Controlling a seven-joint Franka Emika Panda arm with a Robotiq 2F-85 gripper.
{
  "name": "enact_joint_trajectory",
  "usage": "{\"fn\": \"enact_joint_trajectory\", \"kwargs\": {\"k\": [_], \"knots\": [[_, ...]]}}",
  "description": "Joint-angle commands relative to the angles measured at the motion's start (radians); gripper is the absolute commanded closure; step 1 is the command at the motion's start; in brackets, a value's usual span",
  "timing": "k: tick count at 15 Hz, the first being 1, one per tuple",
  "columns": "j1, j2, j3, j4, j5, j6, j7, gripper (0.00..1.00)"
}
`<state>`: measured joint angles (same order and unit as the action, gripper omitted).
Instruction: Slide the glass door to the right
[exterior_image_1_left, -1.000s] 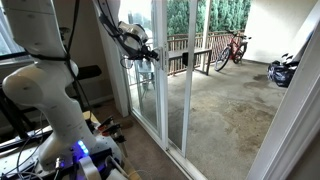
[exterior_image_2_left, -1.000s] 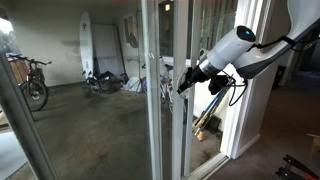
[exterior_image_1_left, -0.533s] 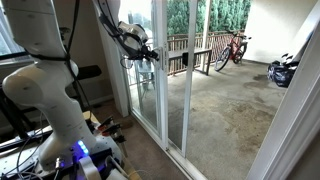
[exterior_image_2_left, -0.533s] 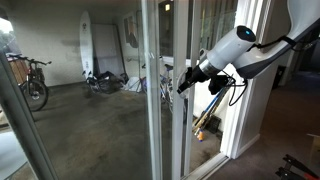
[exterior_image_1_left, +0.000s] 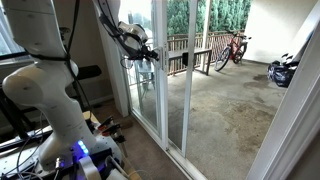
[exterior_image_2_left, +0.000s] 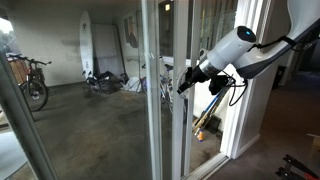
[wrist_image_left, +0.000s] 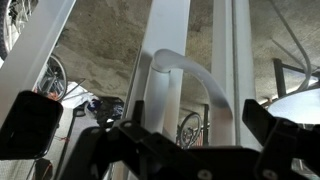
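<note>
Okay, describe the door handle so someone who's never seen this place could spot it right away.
Find the floor-to-ceiling, white-framed glass wall facing the patio. On the edge stile of the glass door sits the handle, a white D-shaped pull level with the gripper. The neighbouring white frames carry no pull.

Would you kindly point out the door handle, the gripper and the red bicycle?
door handle (wrist_image_left: 200, 78), wrist view, upper bend.
gripper (exterior_image_2_left: 182, 86), in an exterior view, between fingertips.
red bicycle (exterior_image_1_left: 235, 47), in an exterior view, frame.
</note>
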<state>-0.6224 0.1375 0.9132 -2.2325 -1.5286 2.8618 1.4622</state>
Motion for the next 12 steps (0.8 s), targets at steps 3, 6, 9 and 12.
{"fn": "enact_joint_trajectory", "kwargs": {"k": [3,6,9,12], "knots": [[0.020,0.006,0.003,0.016,-0.227,-0.004,0.124,0.00],[0.023,0.009,0.003,0.021,-0.304,-0.011,0.188,0.00],[0.026,0.009,0.010,0.037,-0.430,-0.036,0.321,0.00],[0.046,0.041,0.024,0.050,-0.581,-0.145,0.490,0.00]]}}
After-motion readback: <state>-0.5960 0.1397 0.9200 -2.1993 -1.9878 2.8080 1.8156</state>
